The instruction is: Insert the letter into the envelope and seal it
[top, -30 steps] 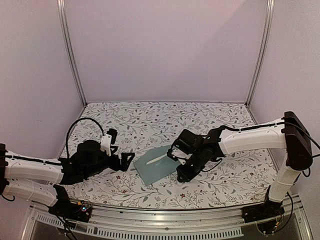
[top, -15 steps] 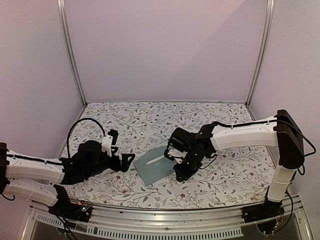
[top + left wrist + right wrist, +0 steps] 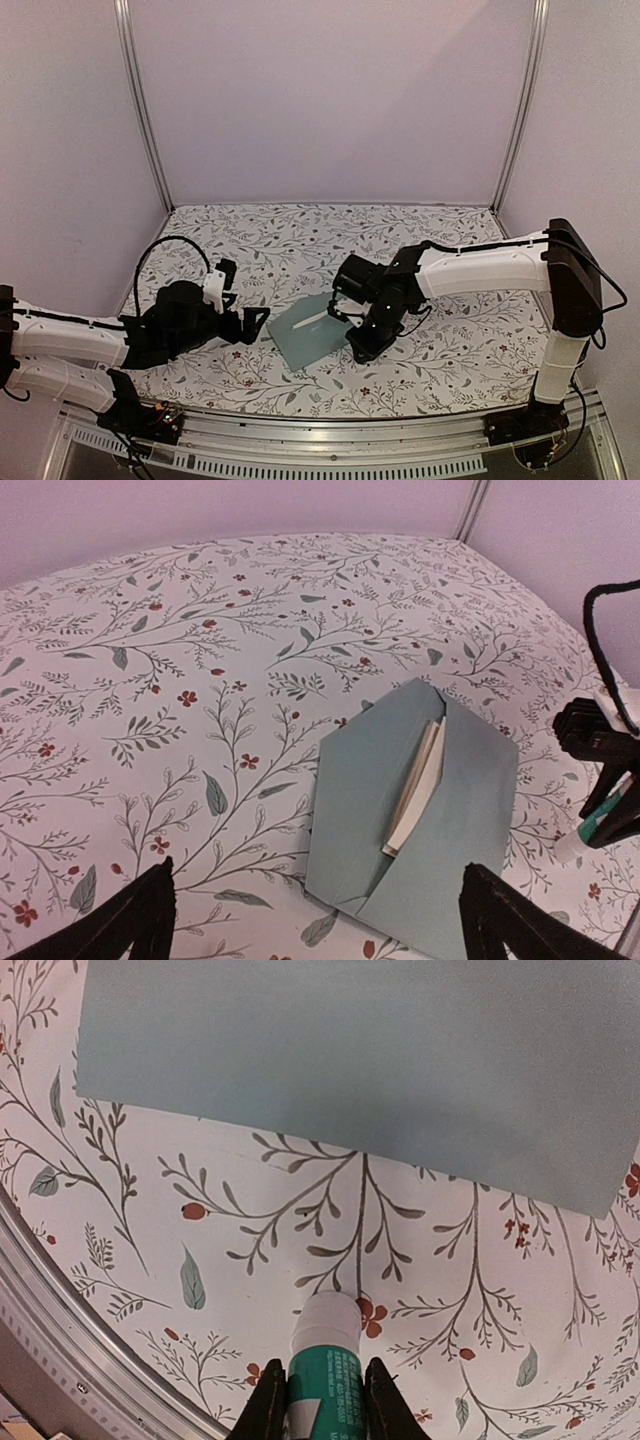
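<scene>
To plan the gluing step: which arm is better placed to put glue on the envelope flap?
Right. Its jaws grip the glue stick, tip pointing out, close to the envelope. The letter shows in the envelope's opening. The left jaws stand open and empty.

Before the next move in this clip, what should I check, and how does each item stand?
1. Right gripper holds glue stick: ok.
2. Stick's cap off: cannot tell.
3. Stick's tip over envelope: not ok, it is over tablecloth beside the edge.
4. Letter in envelope: ok, a cream strip shows at the opening.
5. Envelope sealed: not ok, the opening gapes.
6. Left gripper open and empty: ok.
</scene>
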### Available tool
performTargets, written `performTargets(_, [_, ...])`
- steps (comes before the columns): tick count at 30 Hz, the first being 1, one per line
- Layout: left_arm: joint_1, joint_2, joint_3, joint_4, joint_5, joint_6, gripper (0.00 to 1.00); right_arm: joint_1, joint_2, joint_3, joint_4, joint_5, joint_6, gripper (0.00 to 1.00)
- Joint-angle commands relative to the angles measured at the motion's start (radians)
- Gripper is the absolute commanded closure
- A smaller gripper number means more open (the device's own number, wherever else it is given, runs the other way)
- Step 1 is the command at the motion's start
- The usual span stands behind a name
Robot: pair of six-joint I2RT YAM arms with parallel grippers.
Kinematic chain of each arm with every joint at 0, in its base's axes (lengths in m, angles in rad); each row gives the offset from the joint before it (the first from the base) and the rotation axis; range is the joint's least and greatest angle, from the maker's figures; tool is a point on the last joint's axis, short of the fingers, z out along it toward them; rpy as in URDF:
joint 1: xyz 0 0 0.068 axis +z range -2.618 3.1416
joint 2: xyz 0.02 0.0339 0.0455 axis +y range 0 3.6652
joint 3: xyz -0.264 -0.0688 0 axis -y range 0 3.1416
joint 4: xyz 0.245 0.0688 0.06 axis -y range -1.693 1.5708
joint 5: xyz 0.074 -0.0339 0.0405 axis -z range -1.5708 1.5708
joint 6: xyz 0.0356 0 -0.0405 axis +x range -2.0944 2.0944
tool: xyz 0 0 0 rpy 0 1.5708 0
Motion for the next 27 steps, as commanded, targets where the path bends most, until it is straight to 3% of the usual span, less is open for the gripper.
performTargets(1, [0.013,0.004,0.019,-0.013,-0.007,0.007,0.02,-0.004,0.063,-0.032,0.008,0.048,0.004,1.0])
performTargets(8, [0.013,0.002,0.021,-0.019,-0.012,0.007,0.02,0.011,0.09,-0.025,-0.011,0.094,0.036,1.0])
performTargets(18, [0.013,0.0,0.023,-0.025,-0.014,0.009,0.02,0.06,0.186,0.063,-0.133,0.163,-0.044,1.0])
performTargets(27, [0.013,-0.009,0.023,-0.033,-0.012,0.008,0.01,0.063,0.204,0.0,-0.044,0.145,-0.005,1.0])
